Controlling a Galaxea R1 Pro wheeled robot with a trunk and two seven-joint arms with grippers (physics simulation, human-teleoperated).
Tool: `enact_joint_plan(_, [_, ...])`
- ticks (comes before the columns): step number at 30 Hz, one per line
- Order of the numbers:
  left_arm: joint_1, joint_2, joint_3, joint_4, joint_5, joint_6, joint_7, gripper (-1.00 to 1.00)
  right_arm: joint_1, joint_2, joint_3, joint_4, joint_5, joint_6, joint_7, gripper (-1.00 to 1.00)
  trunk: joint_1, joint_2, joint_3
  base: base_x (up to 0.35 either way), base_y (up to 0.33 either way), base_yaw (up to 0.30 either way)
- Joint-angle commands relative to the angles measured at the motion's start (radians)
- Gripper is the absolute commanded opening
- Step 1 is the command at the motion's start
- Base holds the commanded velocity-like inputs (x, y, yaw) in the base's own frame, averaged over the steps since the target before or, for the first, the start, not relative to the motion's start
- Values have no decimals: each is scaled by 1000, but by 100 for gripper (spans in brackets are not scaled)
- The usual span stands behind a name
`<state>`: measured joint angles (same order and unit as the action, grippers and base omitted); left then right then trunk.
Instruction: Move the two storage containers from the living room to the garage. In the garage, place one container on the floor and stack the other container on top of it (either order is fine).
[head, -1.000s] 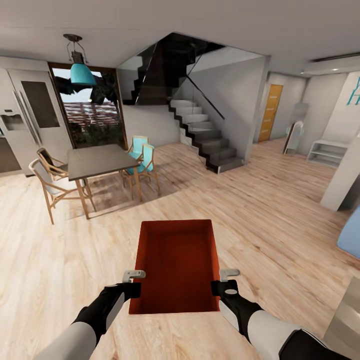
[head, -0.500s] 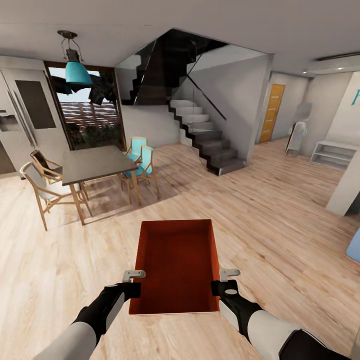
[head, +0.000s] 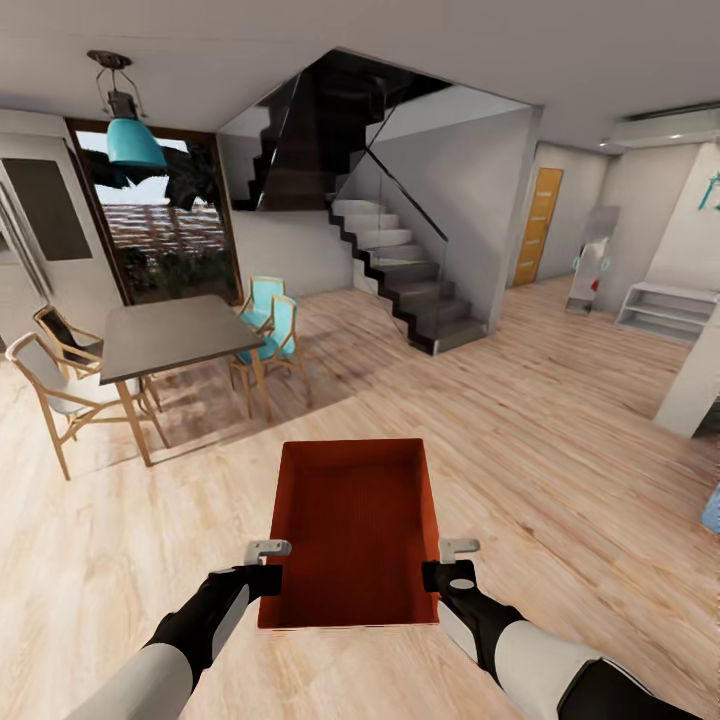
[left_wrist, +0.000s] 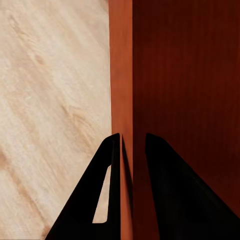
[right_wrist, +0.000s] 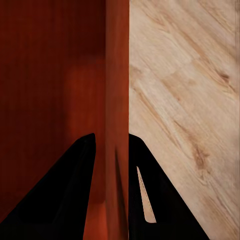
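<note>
Wood-plank floor (head: 560, 450) beneath container (head: 352, 530), base hidden.

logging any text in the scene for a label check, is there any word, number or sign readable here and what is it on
None can be read.
Teal shapes on the white wall at the far right could be part of wall lettering, but the picture's edge cuts them off: unreadable.
The orange-red storage container, held by the left tool and right tool, has plain walls with no label.

Refrigerator (head: 40, 240) and blue sofa (head: 712, 508) cut off.
</note>
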<state>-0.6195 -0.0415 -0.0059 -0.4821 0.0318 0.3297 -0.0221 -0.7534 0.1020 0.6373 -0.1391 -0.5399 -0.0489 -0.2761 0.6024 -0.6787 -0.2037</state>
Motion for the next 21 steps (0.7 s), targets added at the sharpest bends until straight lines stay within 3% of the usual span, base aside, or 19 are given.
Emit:
enact_joint_plan(1, [0, 0, 8, -3, 0, 6, 4, -100, -1, 0, -28, 2, -4, -7, -30, -100, 1, -1, -1, 321, 0, -207])
enact_joint_plan(21, [0, 0, 8, -3, 0, 6, 4, -100, -1, 1, -29, 1, -5, -8, -31, -100, 1, -1, -1, 321, 0, -238])
